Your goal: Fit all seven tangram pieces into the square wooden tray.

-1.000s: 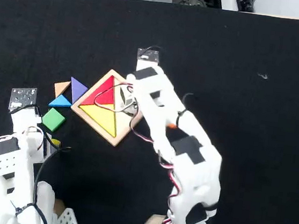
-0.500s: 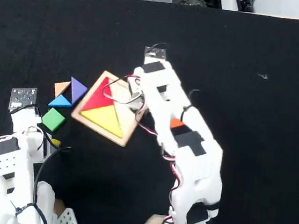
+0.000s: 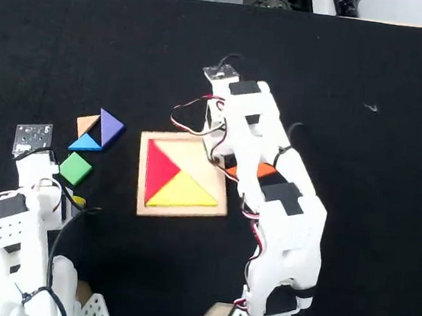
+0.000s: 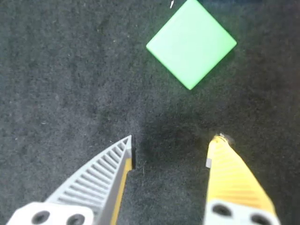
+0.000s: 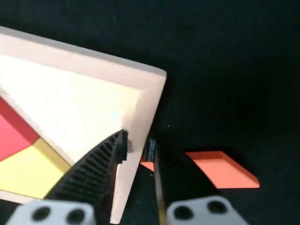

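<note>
The tray (image 3: 182, 213) sits nearly square to the bench (image 3: 356, 220) edges, with wide bench behind. The right claw (image 5: 136, 140) pinches its rim; the left claw (image 4: 173, 139) is open, holding nothing.

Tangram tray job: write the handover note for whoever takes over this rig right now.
Left gripper: open, holding nothing, over bare table near the green square.
Right gripper: shut on the rim of the wooden tray, near a corner.
Done: red triangle and yellow triangle lie in the tray.
Left to do: five pieces. Green square, blue triangle, purple triangle and tan triangle sit on the table left of the tray; the orange parallelogram lies just outside the gripped rim.
</note>
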Controlling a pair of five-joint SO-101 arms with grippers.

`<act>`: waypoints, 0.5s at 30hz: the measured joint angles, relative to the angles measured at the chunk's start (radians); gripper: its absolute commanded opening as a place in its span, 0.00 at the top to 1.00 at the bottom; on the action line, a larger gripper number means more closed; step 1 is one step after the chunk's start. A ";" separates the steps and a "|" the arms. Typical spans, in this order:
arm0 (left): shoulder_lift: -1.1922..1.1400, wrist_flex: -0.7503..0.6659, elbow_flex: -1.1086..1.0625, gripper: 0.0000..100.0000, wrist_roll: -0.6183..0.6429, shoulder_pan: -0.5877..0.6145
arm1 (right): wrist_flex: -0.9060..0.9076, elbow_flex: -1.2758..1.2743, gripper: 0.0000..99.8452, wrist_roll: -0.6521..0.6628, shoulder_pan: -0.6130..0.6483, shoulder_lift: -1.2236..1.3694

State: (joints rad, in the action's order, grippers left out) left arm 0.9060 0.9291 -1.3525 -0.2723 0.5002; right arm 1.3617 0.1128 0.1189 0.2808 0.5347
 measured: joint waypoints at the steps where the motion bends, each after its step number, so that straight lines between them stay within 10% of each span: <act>1: 0.000 0.000 0.000 0.74 0.000 0.000 | 0.000 0.000 0.99 0.005 0.000 0.000; 15: 0.000 0.000 0.000 0.74 0.000 0.000 | 0.011 0.002 0.88 -0.038 0.000 0.000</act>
State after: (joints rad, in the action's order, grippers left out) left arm 0.9060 0.9291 -1.3525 -0.2723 0.5002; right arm 1.3725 0.1143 0.0806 0.2808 0.5347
